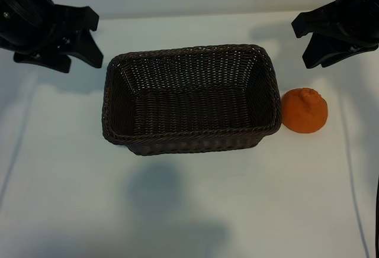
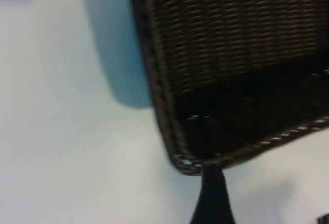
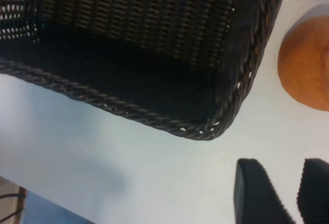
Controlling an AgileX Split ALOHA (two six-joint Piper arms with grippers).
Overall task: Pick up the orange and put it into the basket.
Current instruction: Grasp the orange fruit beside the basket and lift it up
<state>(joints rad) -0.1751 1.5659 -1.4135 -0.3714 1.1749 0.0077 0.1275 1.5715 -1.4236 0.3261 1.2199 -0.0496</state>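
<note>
Basket [image 1: 190, 136] (nothing inside) — orange [image 1: 304, 110] beside.

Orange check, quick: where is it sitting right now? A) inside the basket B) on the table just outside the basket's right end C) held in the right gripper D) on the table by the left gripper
B: the orange rests on the white table right beside the right end of the basket, whose inside is empty, and neither gripper is holding it.
</note>
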